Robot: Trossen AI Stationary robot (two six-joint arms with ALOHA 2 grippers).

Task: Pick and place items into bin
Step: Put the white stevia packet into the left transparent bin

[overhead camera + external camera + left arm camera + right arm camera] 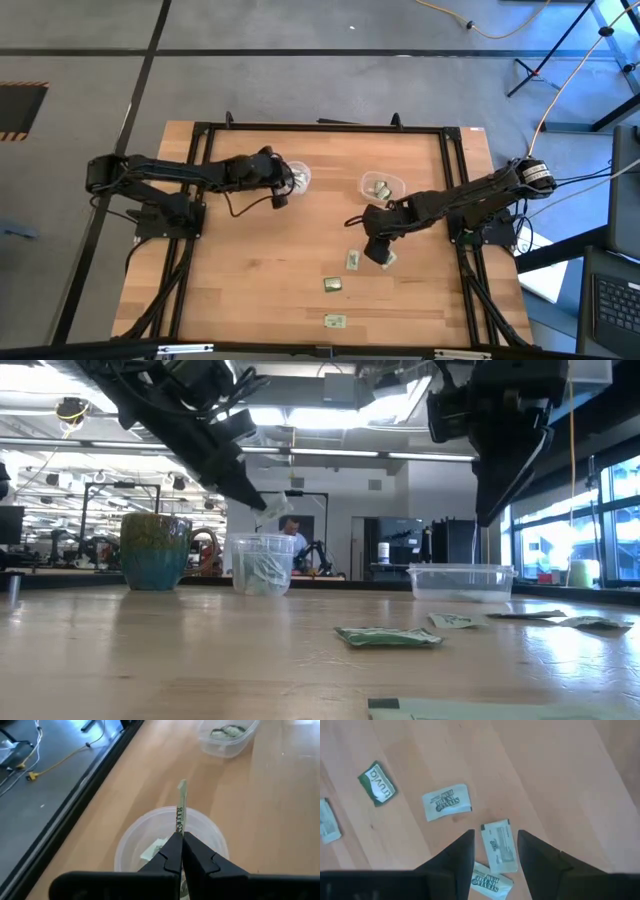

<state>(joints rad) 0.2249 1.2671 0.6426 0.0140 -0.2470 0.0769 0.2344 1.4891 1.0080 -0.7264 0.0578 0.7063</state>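
While the left gripper [179, 845] hangs over the clear cup [170, 840] near the table's [250, 280] far edge, jaws clamped on one upright packet [181, 805], the right gripper [495, 851] points down with jaws apart over loose packets [499, 845] toward the right edge. Both cup and shallow tub [381, 186] contain packets.

Under my right gripper [495, 851] I can read words on some little packets. The dark green packet [378, 783] says "truvia" in green letters. A white packet [446, 802] says "STEVIA IN THE RAW". The white packet between my fingers [500, 846] has print too small to read. The thin packet [180, 812] pinched in my left gripper [180, 845] shows letters I cannot read.
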